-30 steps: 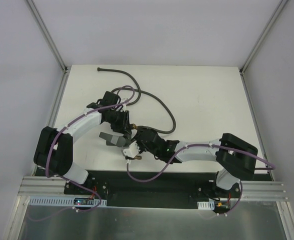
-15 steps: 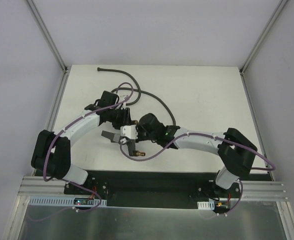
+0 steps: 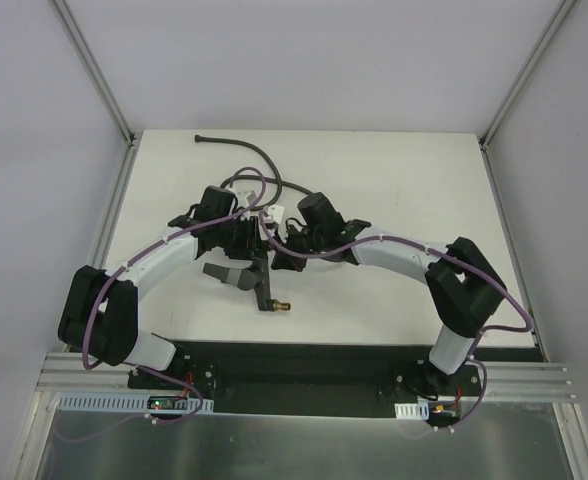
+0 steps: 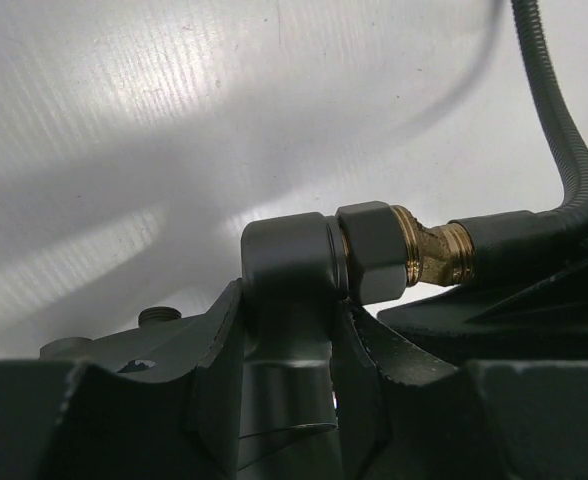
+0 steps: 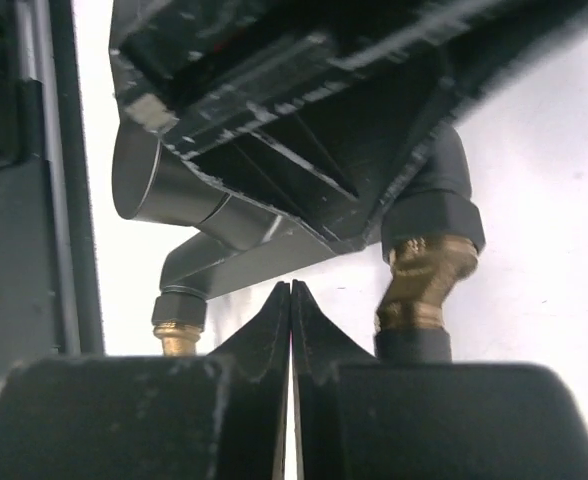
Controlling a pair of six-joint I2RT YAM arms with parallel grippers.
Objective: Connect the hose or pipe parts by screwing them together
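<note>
Left pincer [image 4: 289,305] clamps forked fitting [image 4: 286,250] | right pincer [image 5: 291,300] closed, empty

The forked fitting [image 4: 294,265] sits near the middle of the table [image 3: 404,180], between the fingers of the left pincer [image 4: 289,300], with the right pincer [image 5: 291,290] just beside it on the right. The hose [image 3: 232,142] meets the fitting and runs back to the far left corner.

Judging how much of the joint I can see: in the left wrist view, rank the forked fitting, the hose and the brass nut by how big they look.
1. forked fitting, bulkiest, though nearest the camera.
2. hose, long but thin.
3. brass nut, clearly smallest.
</note>
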